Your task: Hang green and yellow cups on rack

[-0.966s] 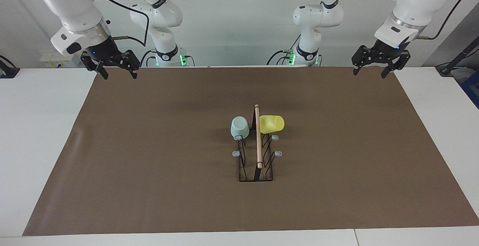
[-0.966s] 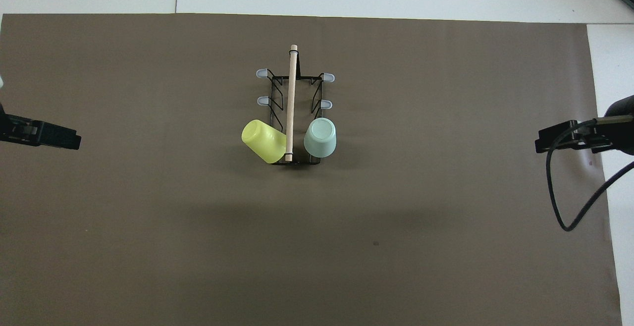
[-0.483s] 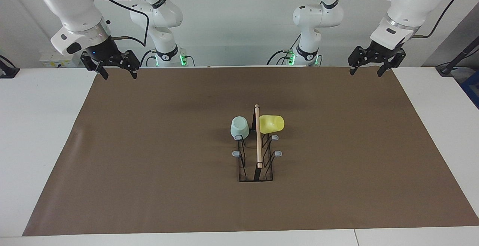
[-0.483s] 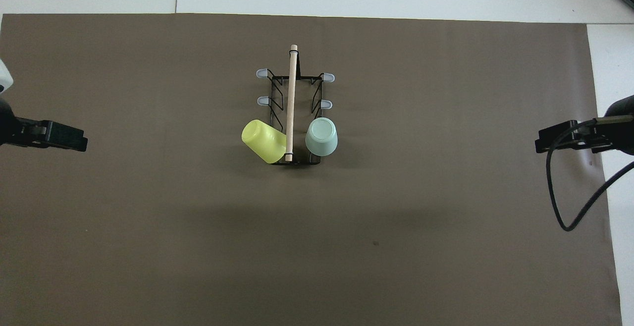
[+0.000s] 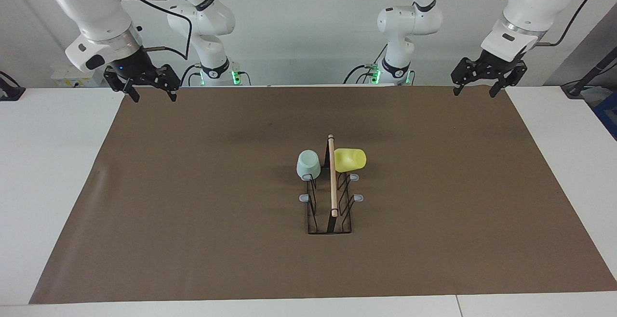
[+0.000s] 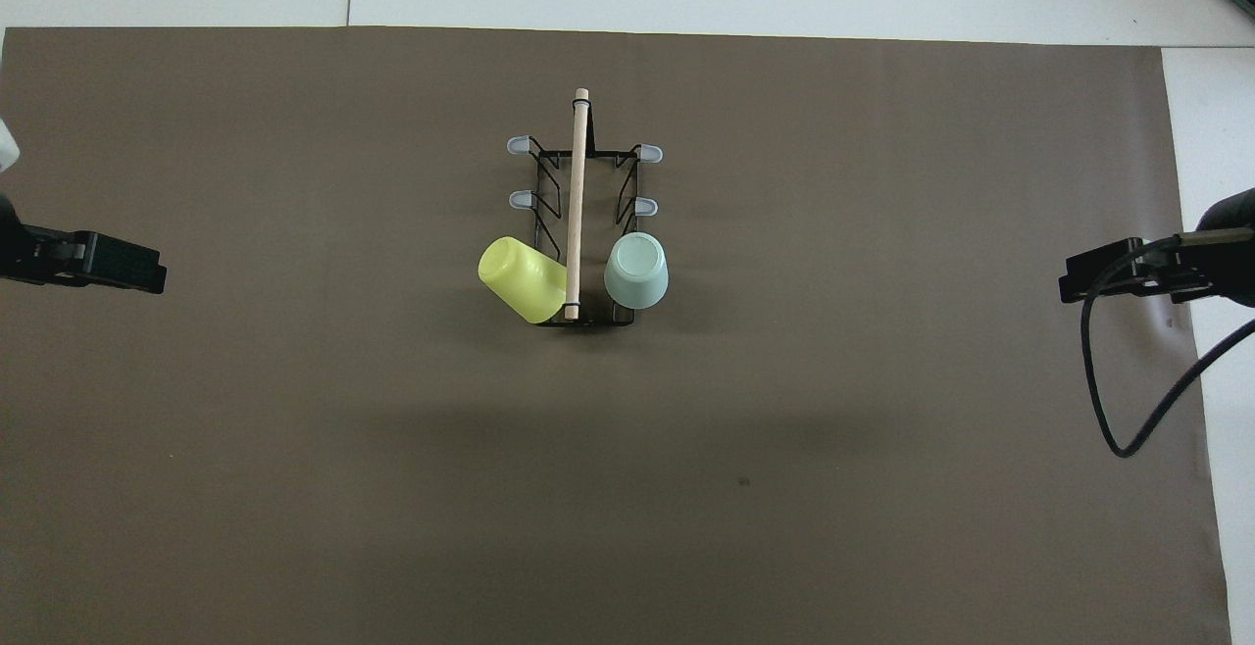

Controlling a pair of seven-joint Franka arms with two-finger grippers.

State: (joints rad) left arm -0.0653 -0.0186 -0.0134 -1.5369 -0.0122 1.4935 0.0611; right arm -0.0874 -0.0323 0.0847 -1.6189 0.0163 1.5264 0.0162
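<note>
At mat (image 5: 193, 211) centre we see both cups (image 5: 308, 164) hung on the rack (image 5: 331, 196); left gripper (image 5: 483, 85) and right gripper (image 5: 152, 91) hover apart-fingered, empty, over its left and right sides.

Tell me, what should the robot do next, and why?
Probably nothing more than stay parked: the green cup and yellow cup both sit on prongs of the rack, one each side of its rod. The left gripper and right gripper hang open and empty over the mat's left and right sides.
</note>
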